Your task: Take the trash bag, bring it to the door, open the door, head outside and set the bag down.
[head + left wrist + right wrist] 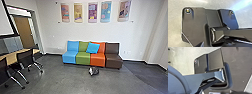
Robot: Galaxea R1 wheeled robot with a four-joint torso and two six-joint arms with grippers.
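At the robot's left gripper (pixel 215 44) and right gripper (pixel 216 92), it cannot be told whether either is open or closed. Near them lies the robot's own dark base plate (pixel 194 23), with floor past its edge. The trash bag (pixel 93 71), a small dark bundle with a pale patch, sits on the floor (pixel 60 81) ahead of both grippers and well apart from them. Just beyond it stands the four-colour sofa (pixel 83 59). Forward of the left gripper and off to its left are a table (pixel 12 54) and chairs (pixel 25 58), with a brown door (pixel 23 31) farther out; whether that is the door meant is unclear.

The step in hand seems to be reaching the bag for the pick-up. Getting hold of it would call for driving up close, squaring to it, bending low and bringing a gripper down to a gathered part.
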